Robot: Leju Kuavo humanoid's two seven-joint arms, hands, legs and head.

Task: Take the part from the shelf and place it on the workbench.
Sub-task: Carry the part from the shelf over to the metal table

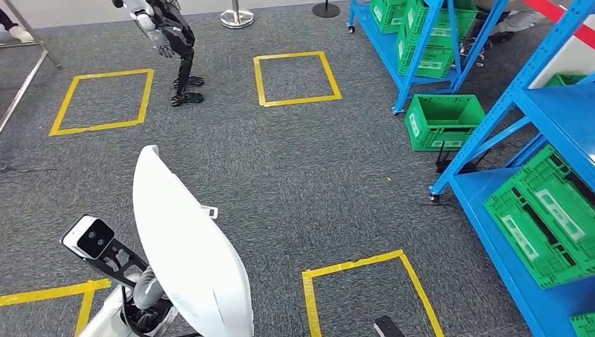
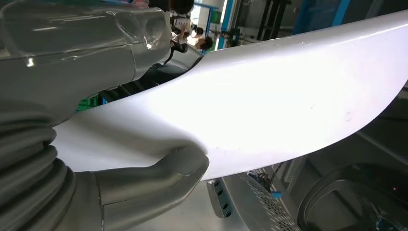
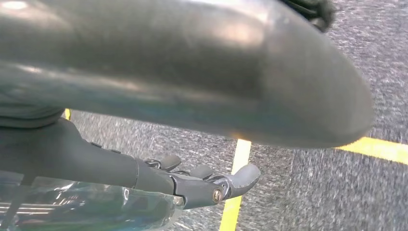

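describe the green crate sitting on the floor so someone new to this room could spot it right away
Start at the blue shelving along the right side of the head view. Between its two racks, a green crate sits open side up on the grey carpet beside a blue upright. It alone stands on the floor; the other green crates rest on shelves.

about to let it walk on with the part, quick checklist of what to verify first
1. Left hand holding the white part: ok, its thumb presses against the part.
2. Right hand free: ok, fingers apart, nothing in it.
3. Workbench located: cannot tell.
4. Carpet directly ahead free of obstacles: ok.
5. Clearance from the blue shelf and green crate: ok, both off to the right.
6. Other robot out of the path: cannot tell.
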